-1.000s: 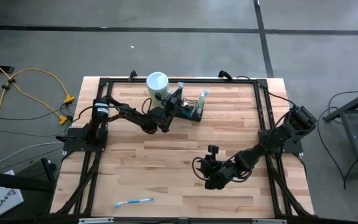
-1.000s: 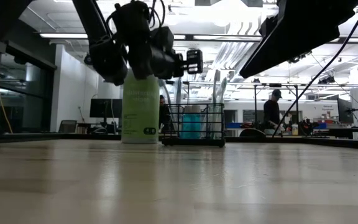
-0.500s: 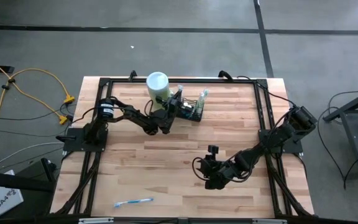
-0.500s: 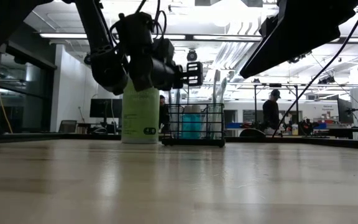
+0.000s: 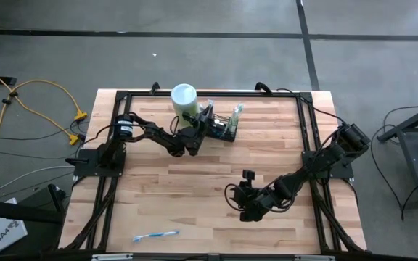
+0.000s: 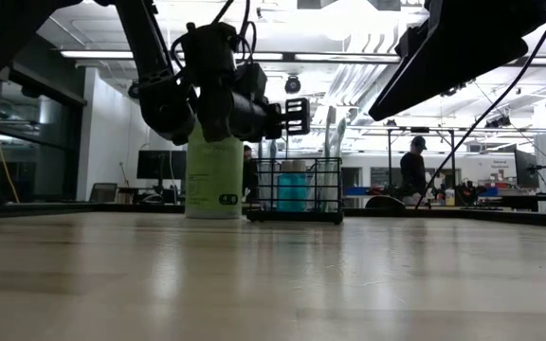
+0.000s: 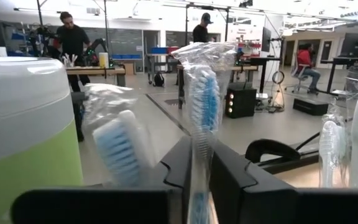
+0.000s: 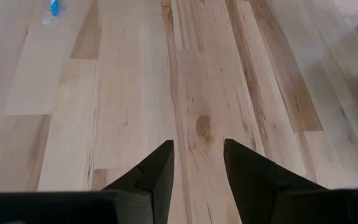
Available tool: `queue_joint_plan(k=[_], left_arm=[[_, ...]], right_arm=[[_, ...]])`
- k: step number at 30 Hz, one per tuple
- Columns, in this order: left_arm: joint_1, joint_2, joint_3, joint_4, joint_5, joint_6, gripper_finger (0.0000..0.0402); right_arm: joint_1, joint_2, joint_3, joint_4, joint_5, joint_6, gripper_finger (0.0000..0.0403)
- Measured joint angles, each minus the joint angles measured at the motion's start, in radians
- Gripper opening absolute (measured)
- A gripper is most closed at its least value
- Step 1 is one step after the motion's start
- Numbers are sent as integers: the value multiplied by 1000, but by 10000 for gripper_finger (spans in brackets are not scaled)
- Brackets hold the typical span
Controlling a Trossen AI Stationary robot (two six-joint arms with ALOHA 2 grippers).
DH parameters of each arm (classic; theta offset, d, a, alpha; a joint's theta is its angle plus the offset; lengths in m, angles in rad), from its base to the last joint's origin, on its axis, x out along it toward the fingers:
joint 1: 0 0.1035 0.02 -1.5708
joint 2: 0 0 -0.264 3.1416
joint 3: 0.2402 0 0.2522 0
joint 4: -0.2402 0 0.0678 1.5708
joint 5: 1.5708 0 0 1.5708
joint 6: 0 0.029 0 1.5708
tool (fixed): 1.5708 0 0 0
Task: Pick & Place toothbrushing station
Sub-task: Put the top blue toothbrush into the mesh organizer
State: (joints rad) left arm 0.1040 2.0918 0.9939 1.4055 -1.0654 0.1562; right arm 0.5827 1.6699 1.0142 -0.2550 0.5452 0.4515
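Note:
The black wire-mesh basket (image 5: 226,129) stands on its base at the table's far middle, also in the low view (image 6: 297,189). Wrapped toothbrushes stand upright in it. A pale green canister (image 5: 183,98) with a white lid stands just left of it. My left gripper (image 5: 209,116) is above the basket's left rim (image 6: 299,116), shut on one wrapped toothbrush (image 7: 202,106). Another wrapped brush (image 7: 120,149) stands beside it. My right gripper (image 5: 244,210) is open and empty over bare table at the near right (image 8: 199,162). My left gripper pinches the wrapped toothbrush just below its bristle head (image 7: 201,158), between its two fingers (image 7: 179,168). The fingers come level from the table's left and lie across the brush. The brush stands upright. Its lower end is hidden behind the fingers.
A loose blue toothbrush (image 5: 156,235) lies near the table's front edge, left of middle, and also shows in the right wrist view (image 8: 53,7). More wrapped brushes (image 7: 331,149) stand at the basket's far side. People stand in the room beyond the table.
My left gripper has gone down a little, toward the basket's top, and now sits level with the toothbrush heads. The basket, the canister and my right arm have kept still.

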Motion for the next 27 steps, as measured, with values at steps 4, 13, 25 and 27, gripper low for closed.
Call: queue_joint_plan(k=[4, 13, 25, 27], left_arm=[[0, 0, 0, 0, 0, 0, 78], [-2, 0, 0, 1, 0, 0, 114], [-5, -1, 0, 80, 23, 78, 116], [-5, -1, 0, 87, 23, 90, 116]], right_arm=[[0, 0, 0, 0, -1, 0, 133], [0, 0, 0, 0, -3, 0, 133], [0, 0, 0, 0, -3, 0, 133], [0, 0, 0, 0, -2, 0, 133]])
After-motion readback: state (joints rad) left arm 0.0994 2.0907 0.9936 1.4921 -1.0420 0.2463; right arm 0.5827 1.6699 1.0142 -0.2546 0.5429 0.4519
